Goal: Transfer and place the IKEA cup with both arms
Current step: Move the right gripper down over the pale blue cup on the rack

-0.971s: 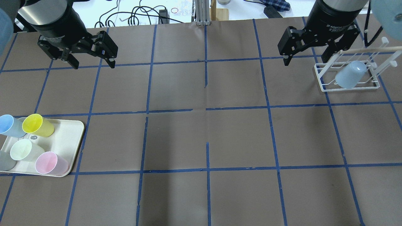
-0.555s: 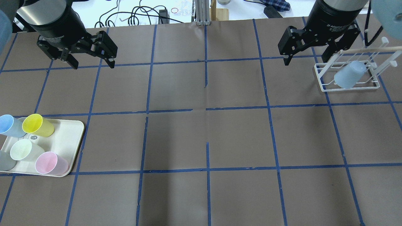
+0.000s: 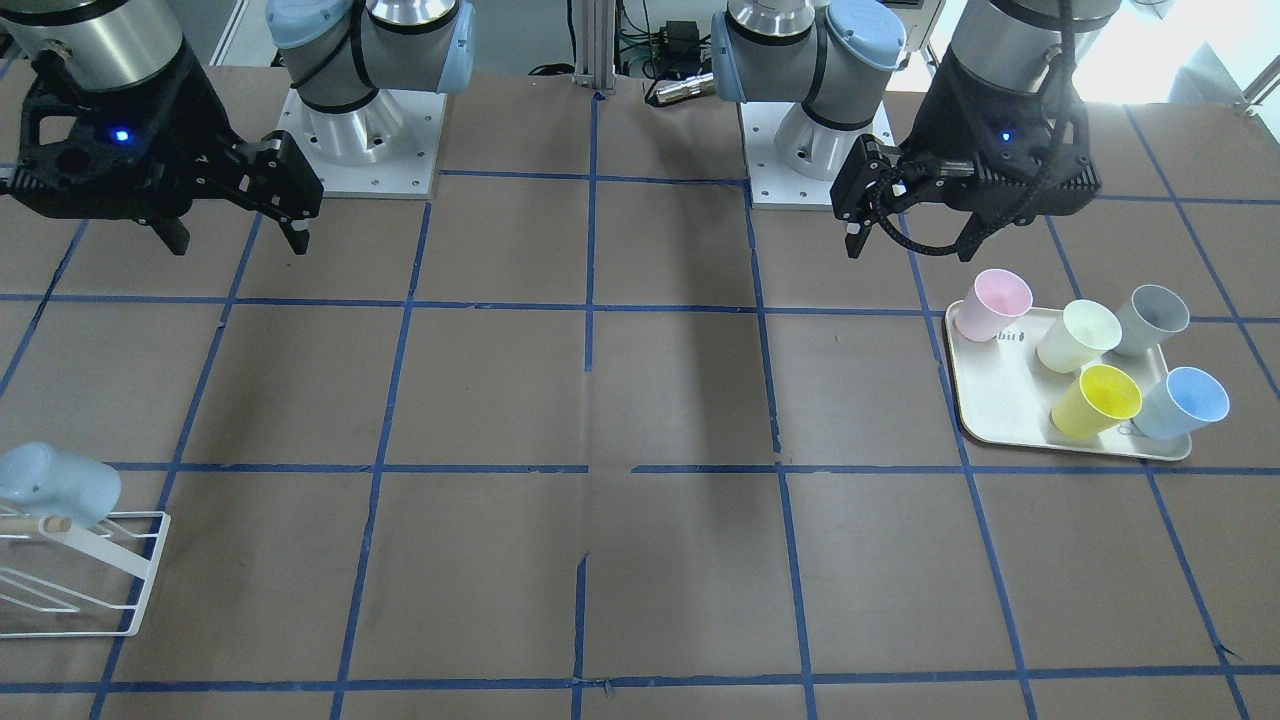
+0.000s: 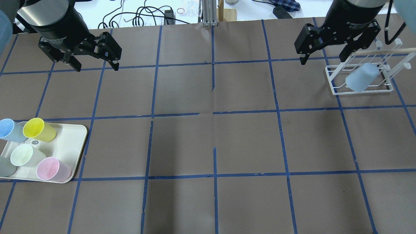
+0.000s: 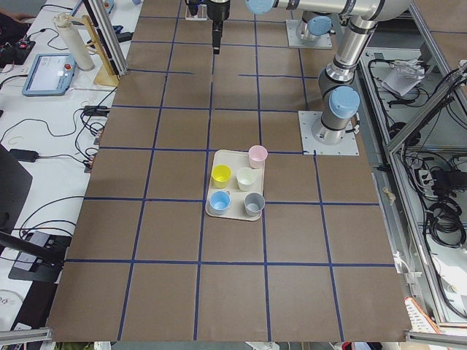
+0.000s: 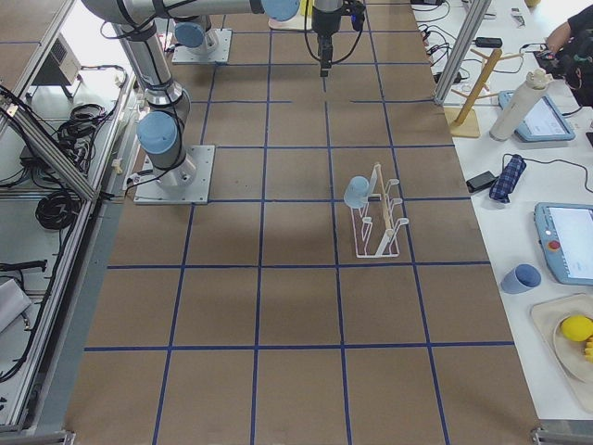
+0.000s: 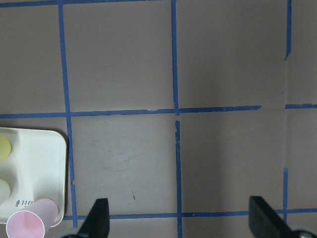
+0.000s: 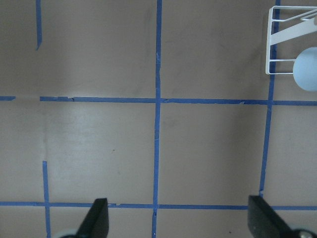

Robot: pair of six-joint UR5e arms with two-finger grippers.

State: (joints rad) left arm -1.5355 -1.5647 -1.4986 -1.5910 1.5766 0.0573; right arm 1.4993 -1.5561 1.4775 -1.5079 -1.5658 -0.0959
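The IKEA cup (image 4: 8, 130) stands upright at the far left corner of the cream tray (image 4: 74, 139), just beside the yellow cup (image 4: 39, 129), with 4 other cups on the same tray; the left gripper (image 4: 97, 65) hangs above the table, jaws wide and empty, well apart from the tray. The right gripper (image 4: 322, 59) is also wide and empty, near the white rack (image 4: 360, 92); a pale blue tumbler (image 4: 360, 78) sits tilted on that rack.

IKEA cup (image 4: 7, 129) stands on tray (image 4: 77, 143) beside seemingly 4 other cups (image 4: 38, 129).
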